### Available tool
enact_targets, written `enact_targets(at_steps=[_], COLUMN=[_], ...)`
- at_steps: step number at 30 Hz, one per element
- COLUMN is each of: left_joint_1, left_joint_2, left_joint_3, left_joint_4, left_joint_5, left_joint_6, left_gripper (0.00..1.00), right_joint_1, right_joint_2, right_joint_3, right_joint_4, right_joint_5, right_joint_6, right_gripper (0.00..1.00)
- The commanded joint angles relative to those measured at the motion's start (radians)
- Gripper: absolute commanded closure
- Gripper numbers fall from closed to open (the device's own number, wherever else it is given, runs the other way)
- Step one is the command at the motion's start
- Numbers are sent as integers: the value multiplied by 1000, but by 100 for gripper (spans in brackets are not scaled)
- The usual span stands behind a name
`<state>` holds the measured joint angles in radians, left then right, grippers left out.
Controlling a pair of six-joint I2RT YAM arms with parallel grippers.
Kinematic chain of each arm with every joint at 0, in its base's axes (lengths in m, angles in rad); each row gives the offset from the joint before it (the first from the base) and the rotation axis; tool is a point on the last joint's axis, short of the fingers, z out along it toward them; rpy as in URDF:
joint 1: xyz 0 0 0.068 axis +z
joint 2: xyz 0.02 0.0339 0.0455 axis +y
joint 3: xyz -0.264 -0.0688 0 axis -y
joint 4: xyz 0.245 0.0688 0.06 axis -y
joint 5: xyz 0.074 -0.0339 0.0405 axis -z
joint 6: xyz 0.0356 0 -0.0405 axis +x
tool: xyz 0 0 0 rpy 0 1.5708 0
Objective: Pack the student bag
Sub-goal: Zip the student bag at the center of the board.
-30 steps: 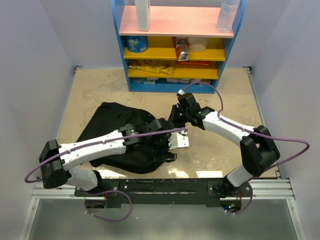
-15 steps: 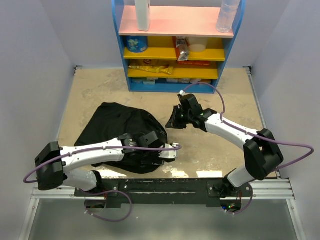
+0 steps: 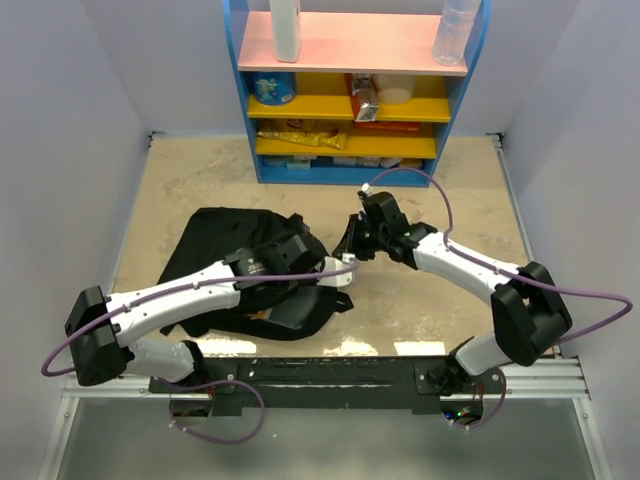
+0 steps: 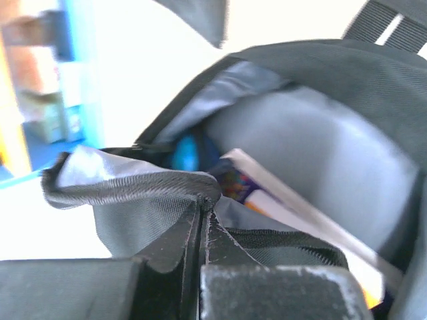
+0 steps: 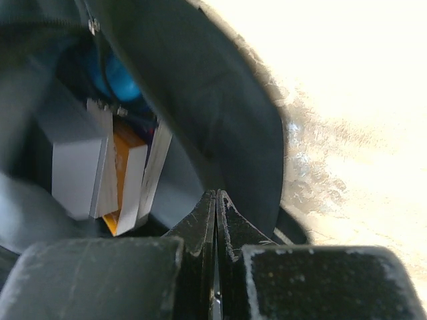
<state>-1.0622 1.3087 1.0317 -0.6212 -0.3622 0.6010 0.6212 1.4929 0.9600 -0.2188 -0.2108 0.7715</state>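
The student bag, a soft black backpack, lies at the centre left of the table with its mouth facing right. My left gripper is shut on the bag's far rim; in the left wrist view its gripper pinches the bound fabric edge. My right gripper is shut but holds nothing; the right wrist view shows the gripper closed clear of the black fabric. Only my left gripper holds the mouth's rim. Books and something blue lie inside against the grey lining.
A blue shelf unit with bottles, a tin and packets stands at the back centre. White walls close in left and right. A metal rail with both arm bases runs along the near edge.
My left gripper, open over the bag a second ago, has closed on the rim. The bag's mouth now stretches right toward the right gripper, which shifted only slightly.
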Motion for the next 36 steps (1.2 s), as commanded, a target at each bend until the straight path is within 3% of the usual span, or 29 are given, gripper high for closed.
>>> enact_targets(at_steps=[1,9,11,14,18,26,36], left_joint_1=[83,125,133,154,157,159,160], left_joint_2=[-51,-95,-111,-137,-190,-206,-206], left_joint_3=[143,169,166,174,172,215,203], left_joint_4=[28,-104,-130,-163,-193,-255,-230], left_joint_5=[-60,63,92,146,225,321,318], left_joint_6=[57,36,37,48,80,80,71], left_gripper=[100,100,100,100,100,100,100], right_joint_1=[-3,-2,-3,2,37,97,100], right_joint_2=[-95,-145,-129,-45,52,82,239], right_joint_3=[-9,8,13,29,57,36,42], right_joint_4=[73,183,214,278,332,433,637], right_joint_5=[11,13,-9,-44,-4,83,19], right_joint_6=[-54,-90,-72,-64,-139,-308,-276], right_gripper=[99,77,68,63,62,62,63])
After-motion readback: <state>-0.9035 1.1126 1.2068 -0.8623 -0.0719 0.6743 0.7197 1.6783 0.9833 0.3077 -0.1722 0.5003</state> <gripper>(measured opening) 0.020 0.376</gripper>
